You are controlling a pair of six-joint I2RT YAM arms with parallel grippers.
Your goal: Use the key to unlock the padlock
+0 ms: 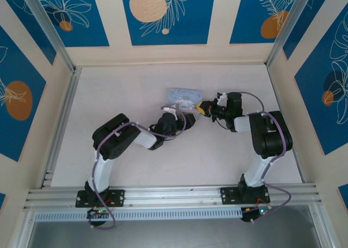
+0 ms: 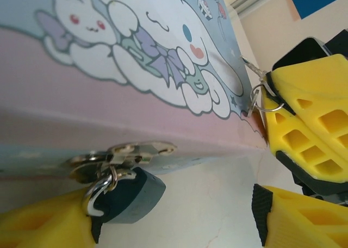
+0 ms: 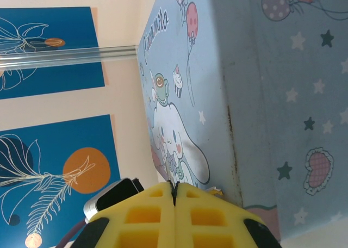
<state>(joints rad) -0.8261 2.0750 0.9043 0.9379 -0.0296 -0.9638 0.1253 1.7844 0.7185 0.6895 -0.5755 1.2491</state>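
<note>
The only readable lettering is a dark cursive word (image 3: 156,29), seemingly "Cinnamoroll", printed sideways on the pale blue tin (image 3: 261,123) beside the balloon drawings, above its white long-eared cartoon character.

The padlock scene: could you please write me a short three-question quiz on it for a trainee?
1. True or false: the padlock hangs from the hasp of the tin.
2. Fill in: the left hand has its jaws ___, with a finger on either side of the padlock.
3. Which one grips the key? A the left hand; B the right hand; C neither.
Key: 1 true; 2 open; 3 B.
</note>
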